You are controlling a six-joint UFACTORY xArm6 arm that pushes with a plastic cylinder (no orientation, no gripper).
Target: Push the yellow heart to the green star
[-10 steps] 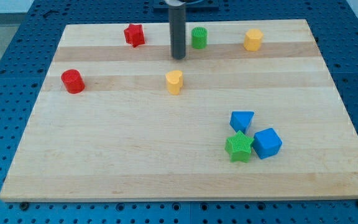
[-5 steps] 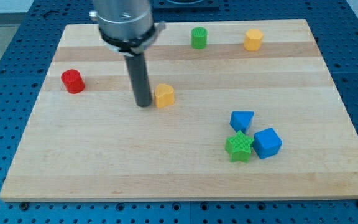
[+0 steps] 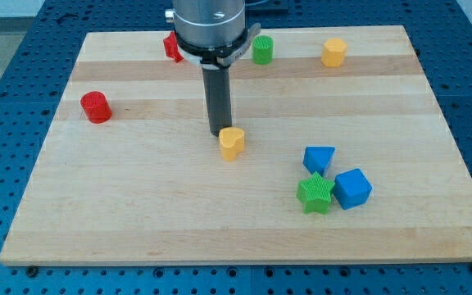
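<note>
The yellow heart (image 3: 231, 142) lies near the middle of the wooden board (image 3: 138, 205). My tip (image 3: 219, 133) stands just above and left of it, touching or nearly touching its upper left side. The green star (image 3: 315, 194) lies toward the view's lower right, well apart from the heart. It sits tight between a blue triangle-like block (image 3: 319, 158) above it and a blue cube (image 3: 351, 188) to its right.
A red cylinder (image 3: 96, 107) lies at the view's left. A red star (image 3: 171, 46), partly hidden by the arm, a green cylinder (image 3: 261, 50) and a yellow hexagon block (image 3: 333, 52) line the view's top.
My tip went from the top centre down to the heart's left, then to its upper left. The yellow heart was pushed left, then down and right.
</note>
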